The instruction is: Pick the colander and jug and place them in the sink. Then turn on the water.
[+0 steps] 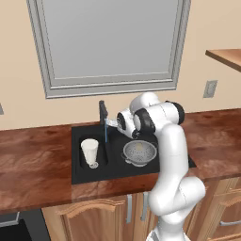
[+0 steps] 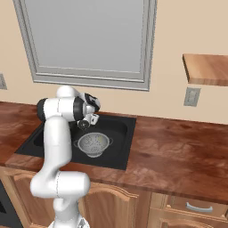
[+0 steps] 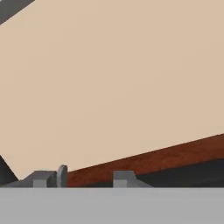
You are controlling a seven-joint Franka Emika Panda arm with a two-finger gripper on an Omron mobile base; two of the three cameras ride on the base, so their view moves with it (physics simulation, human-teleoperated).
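Reddish wooden counter (image 1: 37, 155), black sink (image 1: 77, 176) set in it

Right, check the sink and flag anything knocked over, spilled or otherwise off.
Nothing stands out. The jug stands in the narrow basin of the sink, the colander sits level in the larger one, and a thin blue stream of water runs from the faucet into the sink. No spill shows on the counter.
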